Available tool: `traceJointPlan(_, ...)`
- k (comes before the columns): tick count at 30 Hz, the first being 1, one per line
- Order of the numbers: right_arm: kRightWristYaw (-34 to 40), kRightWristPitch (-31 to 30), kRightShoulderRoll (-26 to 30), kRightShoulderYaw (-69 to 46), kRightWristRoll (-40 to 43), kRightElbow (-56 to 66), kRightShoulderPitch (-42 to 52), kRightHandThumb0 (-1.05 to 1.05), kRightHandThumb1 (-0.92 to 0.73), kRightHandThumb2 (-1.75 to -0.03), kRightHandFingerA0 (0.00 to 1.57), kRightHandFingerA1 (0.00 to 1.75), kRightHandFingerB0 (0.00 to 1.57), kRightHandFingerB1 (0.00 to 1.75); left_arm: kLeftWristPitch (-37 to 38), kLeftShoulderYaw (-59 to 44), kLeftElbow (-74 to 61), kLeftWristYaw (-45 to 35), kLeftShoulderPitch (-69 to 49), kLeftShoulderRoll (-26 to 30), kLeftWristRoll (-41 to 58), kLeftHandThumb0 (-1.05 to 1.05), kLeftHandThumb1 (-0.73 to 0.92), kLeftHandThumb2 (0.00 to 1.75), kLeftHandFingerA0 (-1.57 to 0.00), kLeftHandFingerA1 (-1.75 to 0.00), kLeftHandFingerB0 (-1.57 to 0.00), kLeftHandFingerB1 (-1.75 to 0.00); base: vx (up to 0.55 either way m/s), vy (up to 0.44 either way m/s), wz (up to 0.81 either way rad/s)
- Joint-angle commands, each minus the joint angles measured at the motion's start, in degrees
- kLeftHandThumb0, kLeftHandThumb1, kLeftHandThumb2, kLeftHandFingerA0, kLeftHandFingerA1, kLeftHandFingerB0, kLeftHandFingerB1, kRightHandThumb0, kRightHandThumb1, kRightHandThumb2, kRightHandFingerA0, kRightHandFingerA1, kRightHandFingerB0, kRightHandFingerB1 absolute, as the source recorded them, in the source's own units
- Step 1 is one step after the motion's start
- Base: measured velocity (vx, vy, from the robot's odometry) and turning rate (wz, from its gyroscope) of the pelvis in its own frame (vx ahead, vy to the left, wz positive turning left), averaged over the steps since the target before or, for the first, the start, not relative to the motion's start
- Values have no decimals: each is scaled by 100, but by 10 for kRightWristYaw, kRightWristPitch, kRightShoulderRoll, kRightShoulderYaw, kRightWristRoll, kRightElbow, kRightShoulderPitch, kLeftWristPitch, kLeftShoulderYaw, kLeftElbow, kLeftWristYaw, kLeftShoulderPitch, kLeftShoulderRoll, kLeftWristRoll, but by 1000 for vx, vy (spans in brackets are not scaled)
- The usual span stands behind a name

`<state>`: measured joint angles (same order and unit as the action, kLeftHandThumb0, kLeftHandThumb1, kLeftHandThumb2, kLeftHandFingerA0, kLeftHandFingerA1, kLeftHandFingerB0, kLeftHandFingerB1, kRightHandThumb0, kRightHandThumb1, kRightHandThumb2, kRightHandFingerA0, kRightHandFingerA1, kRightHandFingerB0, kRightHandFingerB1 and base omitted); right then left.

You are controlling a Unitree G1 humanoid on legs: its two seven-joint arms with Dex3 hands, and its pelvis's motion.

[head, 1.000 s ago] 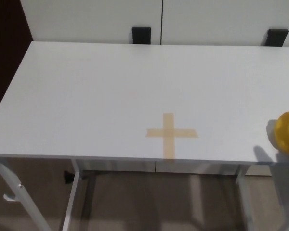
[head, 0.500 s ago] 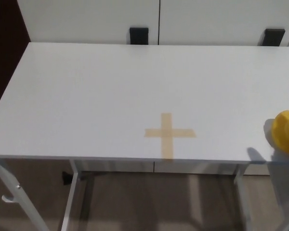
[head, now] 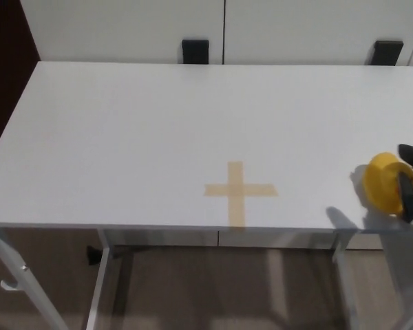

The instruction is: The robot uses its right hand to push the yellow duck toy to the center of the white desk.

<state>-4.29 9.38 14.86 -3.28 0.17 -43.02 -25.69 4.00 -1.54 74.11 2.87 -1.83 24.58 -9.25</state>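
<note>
Yellow duck toy (head: pixel 384 181): surface (head: pixel 124 130) right edge, partly covered | right hand (head: pixel 411 180): mostly cropped, touching duck, grip state indeterminable | left hand: unseen

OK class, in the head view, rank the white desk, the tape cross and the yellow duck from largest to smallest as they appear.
1. White desk
2. Tape cross
3. Yellow duck, partly hidden by the right hand
</note>
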Motion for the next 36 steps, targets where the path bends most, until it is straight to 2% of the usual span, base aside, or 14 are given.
traceJointPlan(1,7,-20,-21,33,-34,3,-6,-84,-92,-76,24,42,22,35,29,1,2,5,-4,6,-4,-13,59,88,-87,-84,-87,-85,0,0,0)
traceJointPlan(7,17,-30,-37,55,-47,9,-10,-83,-92,-73,26,45,26,35,25,6,2,8,-2,5,-7,-11,59,84,-86,-83,-86,-83,0,0,0)
traceJointPlan(14,32,-35,-75,75,-54,13,-12,-87,-92,-77,23,46,22,35,30,9,2,7,-2,2,-6,-16,61,77,-87,-85,-87,-85,0,0,0)
traceJointPlan(22,42,-42,-105,85,-60,16,-13,-87,-92,-79,22,48,20,36,26,8,6,6,3,-4,-6,-13,57,82,-87,-85,-88,-85,0,0,0)
traceJointPlan(23,44,-41,-112,87,-60,12,-14,-87,-92,-79,21,49,19,36,30,8,3,6,1,-5,-7,-12,56,87,-86,-85,-90,-87,0,0,0)
traceJointPlan(26,46,-40,-122,89,-61,9,-14,-88,-92,-78,20,49,18,36,26,6,3,6,1,-7,-5,-11,56,86,-87,-86,-91,-87,0,0,0)
traceJointPlan(27,48,-42,-126,92,-63,10,-13,-88,-92,-79,20,51,18,37,24,4,4,6,1,-8,-5,-13,60,82,-86,-82,-86,-84,0,0,0)
traceJointPlan(32,44,-43,-135,94,-61,17,-10,-86,-92,-79,18,50,16,37,24,7,4,5,-1,-6,-10,-14,59,85,-86,-85,-86,-84,0,0,0)
traceJointPlan(33,45,-48,-139,95,-61,14,-14,-89,-92,-79,17,49,16,36,24,8,4,6,-1,-6,-10,-14,60,79,-87,-84,-86,-85,0,0,0)
traceJointPlan(36,47,-60,-147,99,-63,19,-21,-86,-92,-79,17,50,19,37,24,6,0,6,-1,-7,-8,-16,58,79,-86,-84,-89,-87,0,0,0)
